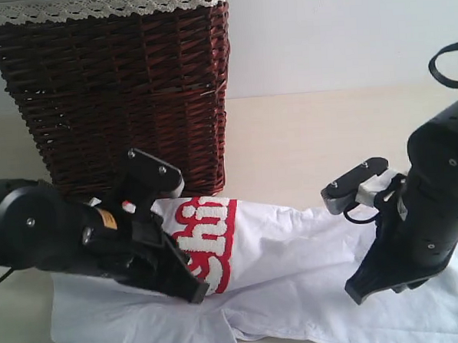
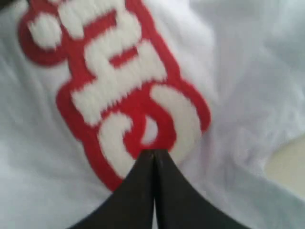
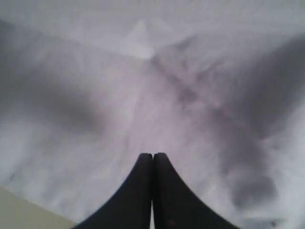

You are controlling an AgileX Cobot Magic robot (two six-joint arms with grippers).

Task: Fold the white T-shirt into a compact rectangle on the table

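White T-shirt (image 1: 294,245) rumpled on table (image 1: 304,137), 5 o'clock from basket (image 1: 117,93); left gripper (image 1: 195,292) and right gripper (image 1: 357,294) clenched at cloth, hold unclear, so liable to slip or bunch if lifted.

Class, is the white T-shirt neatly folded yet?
Not folded: the T-shirt lies rumpled and spread wide across the table.
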